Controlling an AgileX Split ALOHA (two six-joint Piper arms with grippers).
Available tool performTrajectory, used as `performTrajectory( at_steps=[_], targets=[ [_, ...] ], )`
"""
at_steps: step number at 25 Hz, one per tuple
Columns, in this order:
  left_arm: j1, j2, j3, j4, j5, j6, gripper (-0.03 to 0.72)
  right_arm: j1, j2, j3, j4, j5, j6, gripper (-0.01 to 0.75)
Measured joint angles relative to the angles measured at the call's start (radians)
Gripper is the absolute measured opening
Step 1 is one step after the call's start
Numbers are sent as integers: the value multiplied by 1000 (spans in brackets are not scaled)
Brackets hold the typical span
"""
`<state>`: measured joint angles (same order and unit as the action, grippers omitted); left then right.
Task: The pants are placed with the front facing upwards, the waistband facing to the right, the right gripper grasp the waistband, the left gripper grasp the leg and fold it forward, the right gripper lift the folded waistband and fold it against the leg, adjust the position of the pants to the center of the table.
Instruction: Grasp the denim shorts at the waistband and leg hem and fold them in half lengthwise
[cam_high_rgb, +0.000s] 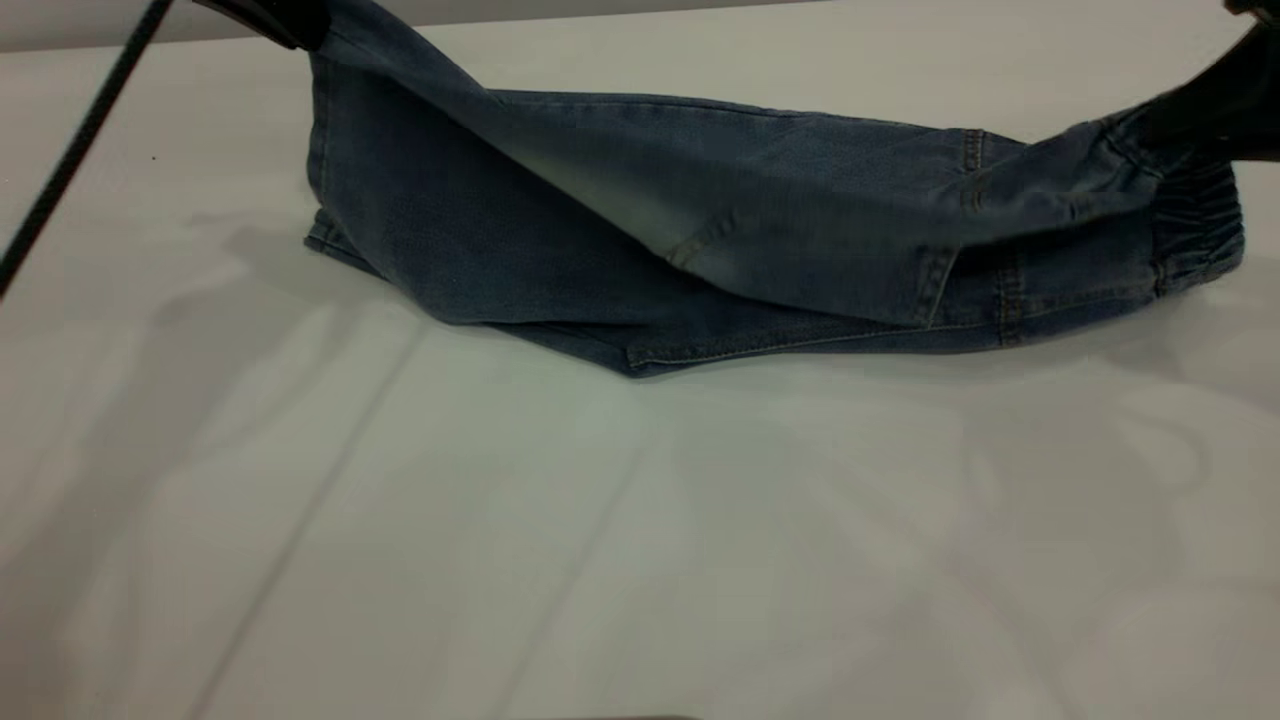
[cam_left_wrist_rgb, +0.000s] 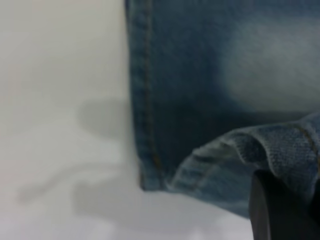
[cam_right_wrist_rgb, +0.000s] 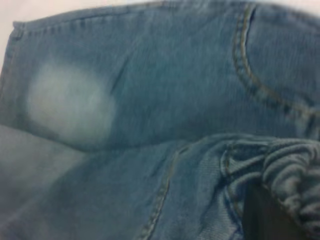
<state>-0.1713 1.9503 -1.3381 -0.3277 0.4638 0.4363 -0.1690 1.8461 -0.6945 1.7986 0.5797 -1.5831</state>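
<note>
Across the table (cam_high_rgb: 640, 520) toward twelve o'clock lie the pants (cam_high_rgb: 560, 230), near half lifted. At eleven o'clock the left gripper (cam_high_rgb: 275, 18) is clamped on the leg (hem bunched); at two o'clock the right gripper (cam_high_rgb: 1215, 105) pinches the waistband (cam_high_rgb: 1195, 225).

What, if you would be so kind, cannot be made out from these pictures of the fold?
- Left hand: exterior view, cut off by the top edge; only a dark tip at the raised leg of the pants.
- Right hand: exterior view, cut off by the right edge at the waistband.
- Fingers of both: the wrist views show only a dark blurred patch behind denim.
- Table: its side edges lie outside every view.
</note>
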Motion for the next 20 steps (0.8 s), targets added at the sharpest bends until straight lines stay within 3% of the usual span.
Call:
performTrajectory(
  at_steps=[8,14,16,20],
  targets=[
    [0,147,-136,21,-29,1,52,0,133,-138,1,-41,0,40],
    [-4,267,-255,21,-34,11,52,0,164,-166,6,-126,-1,57],
    [-11,300,-286,21,-24,25,52,0,166,-168,9,-132,-1,96],
    [-44,334,-330,22,-15,53,52,0,166,-170,12,-130,-1,302]
  ],
)
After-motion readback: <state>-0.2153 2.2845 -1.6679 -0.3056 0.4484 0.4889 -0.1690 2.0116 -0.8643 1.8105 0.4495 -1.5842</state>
